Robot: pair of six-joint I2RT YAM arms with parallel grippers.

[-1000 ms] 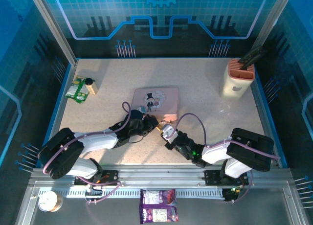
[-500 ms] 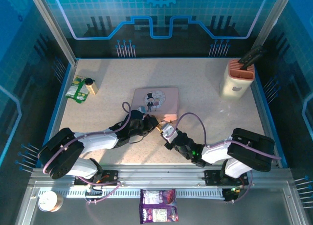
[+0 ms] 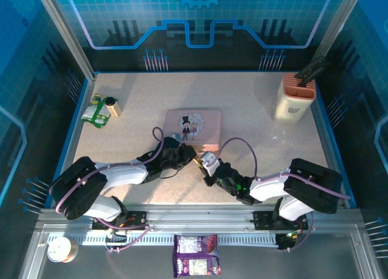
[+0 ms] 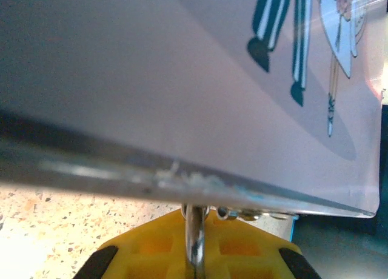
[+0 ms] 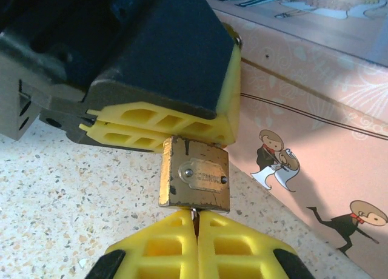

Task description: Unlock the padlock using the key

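The brass padlock (image 5: pixel 194 182) hangs just above the speckled table beside the pink tin (image 5: pixel 315 103). My left gripper (image 4: pixel 195 225) is shut on its silver shackle (image 4: pixel 195 239), right under the tin's edge (image 4: pixel 182 176). In the right wrist view, the left gripper's yellow fingers (image 5: pixel 163 128) sit on top of the padlock body. My right gripper (image 5: pixel 195 218) is shut right below the padlock. A thin sliver of the key (image 5: pixel 193 214) shows between its fingers at the padlock's underside. From above, the left gripper (image 3: pixel 185 153) and right gripper (image 3: pixel 205 162) meet at the padlock (image 3: pixel 197 159).
The pink tin (image 3: pixel 194 125) lies flat just behind both grippers. A beige holder with a dark tool (image 3: pixel 295 96) stands at the back right. A green packet and a small bottle (image 3: pixel 113 106) lie at the back left. A purple packet (image 3: pixel 196 262) rests on the front rail.
My right gripper has closed its fingers under the padlock and edged slightly toward it. The left arm and the padlock have stayed in place.
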